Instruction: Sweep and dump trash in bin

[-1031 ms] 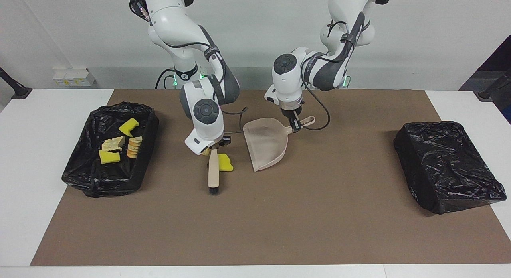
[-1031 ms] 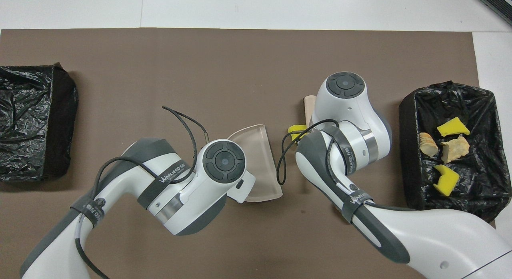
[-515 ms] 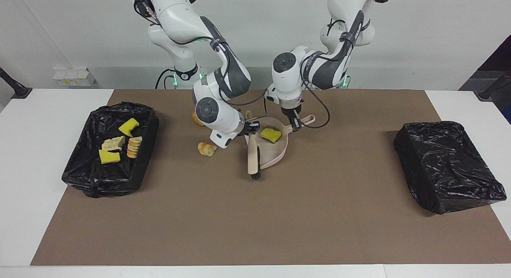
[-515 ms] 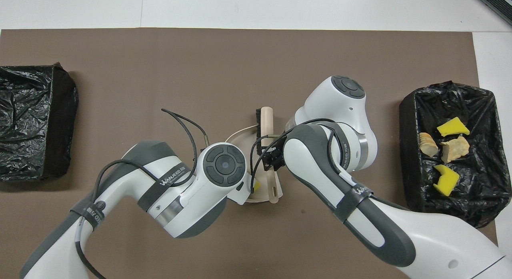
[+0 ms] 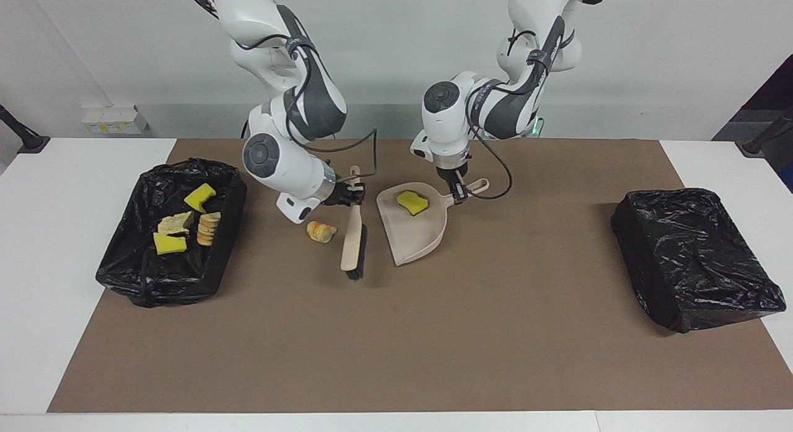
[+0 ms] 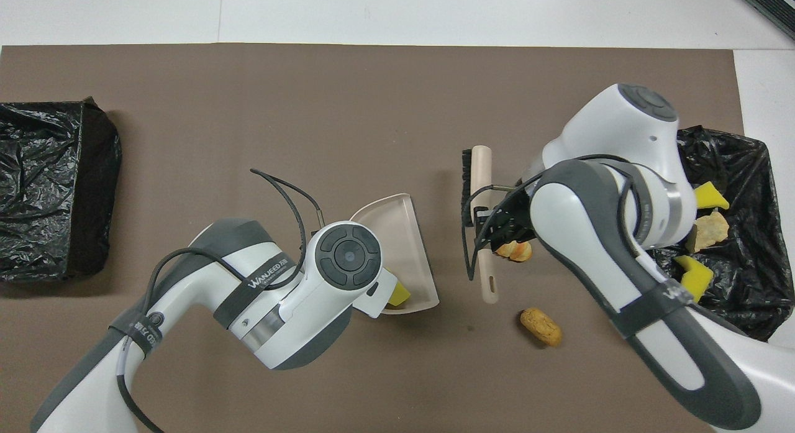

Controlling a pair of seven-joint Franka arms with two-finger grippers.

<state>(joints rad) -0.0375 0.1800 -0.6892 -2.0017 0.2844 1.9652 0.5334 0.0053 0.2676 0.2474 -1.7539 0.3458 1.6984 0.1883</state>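
Observation:
My right gripper [image 5: 351,195] [image 6: 488,225] is shut on the handle of the beige hand brush [image 5: 354,237] [image 6: 479,191], beside the dustpan toward the right arm's end. My left gripper [image 5: 459,194] is shut on the handle of the beige dustpan [image 5: 414,233] [image 6: 400,231], which lies on the mat. A yellow sponge chunk [image 5: 412,202] [image 6: 398,294] lies in the pan. A sliced bread-like piece [image 5: 321,231] [image 6: 514,251] sits on the mat next to the brush. A brown roll [image 6: 541,326] lies nearer to the robots. The lined bin [image 5: 226,233] [image 6: 754,296] holds several scraps.
A second black-bagged bin [image 5: 694,258] [image 6: 56,191] stands at the left arm's end of the table. The brown mat [image 5: 396,345] covers most of the table, and a cable [image 6: 292,194] loops off the left wrist over it.
The brush pushed the yellow sponge into the dustpan, then swung back out toward the right arm's end. The bread piece and the roll came into sight. The dustpan and the left gripper stayed put.

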